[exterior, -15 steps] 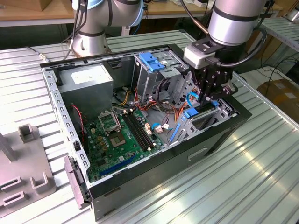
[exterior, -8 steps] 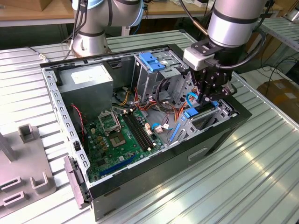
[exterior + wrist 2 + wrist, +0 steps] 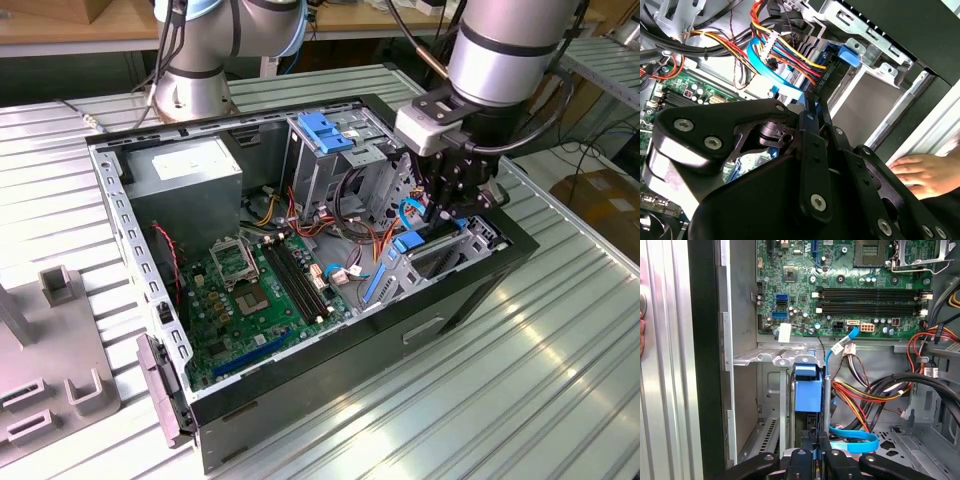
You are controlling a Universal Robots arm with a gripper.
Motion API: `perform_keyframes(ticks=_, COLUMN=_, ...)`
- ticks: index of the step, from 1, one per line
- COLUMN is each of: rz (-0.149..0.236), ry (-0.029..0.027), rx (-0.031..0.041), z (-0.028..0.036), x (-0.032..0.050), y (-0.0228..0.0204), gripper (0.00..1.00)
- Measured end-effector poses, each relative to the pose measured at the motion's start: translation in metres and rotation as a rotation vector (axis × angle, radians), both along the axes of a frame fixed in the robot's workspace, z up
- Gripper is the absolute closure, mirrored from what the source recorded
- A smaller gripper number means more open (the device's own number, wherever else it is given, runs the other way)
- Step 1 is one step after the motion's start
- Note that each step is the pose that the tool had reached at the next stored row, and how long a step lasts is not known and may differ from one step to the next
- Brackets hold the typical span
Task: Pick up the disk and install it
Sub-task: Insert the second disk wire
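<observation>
The arm's gripper (image 3: 447, 205) is lowered into the open computer case (image 3: 480, 290) at the right of centre in the exterior view, over the drive bay along the case's near right wall. In both wrist views the black fingers (image 3: 812, 450) are drawn tight together on a thin edge. That edge appears to belong to the disk (image 3: 808, 390), seen in the first wrist view as a blue plastic frame standing on edge in the lower centre of the frame, seated between the grey metal walls of the bay; the silver body is largely hidden, so the identification is hedged. In the second wrist view the fingertips (image 3: 812, 107) meet at centre frame, just beside a flat blue data cable (image 3: 771, 67) and a bundle of red, yellow and black power wires (image 3: 790, 50).

The motherboard (image 3: 255, 290) lies on the case floor at lower centre left of the exterior view, with the grey power supply (image 3: 190, 180) above it at upper left. A blue latch piece (image 3: 325, 132) sits on top of the metal cage at upper centre. The case rests on a ribbed metal counter (image 3: 520, 400). A person's hand (image 3: 920, 172) lies flat at the lower right of the second wrist view, outside the case wall.
</observation>
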State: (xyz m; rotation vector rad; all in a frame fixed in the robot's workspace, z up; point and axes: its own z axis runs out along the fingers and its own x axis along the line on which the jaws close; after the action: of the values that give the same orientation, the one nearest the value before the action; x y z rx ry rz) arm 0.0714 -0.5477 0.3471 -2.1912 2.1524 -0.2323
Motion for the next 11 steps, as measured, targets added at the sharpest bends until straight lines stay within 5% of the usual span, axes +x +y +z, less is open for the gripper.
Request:
perform_keyframes(ticks=2, rz=0.0, ry=-0.0003, rx=0.0136, z=0.0, x=-0.0001, y=-0.0017, gripper=0.84)
perform_keyframes(ticks=4, rz=0.0, ry=-0.0005, rx=0.0376, z=-0.0002, x=-0.0002, y=-0.0036, gripper=0.84)
perform_keyframes(ticks=8, rz=0.0, ry=-0.0008, rx=0.0725, z=-0.0004, x=-0.0002, y=-0.0068, gripper=0.84)
perform_keyframes(ticks=11, rz=-0.001, ry=-0.0008, rx=0.0833, z=-0.0009, x=-0.0003, y=-0.011, gripper=0.84)
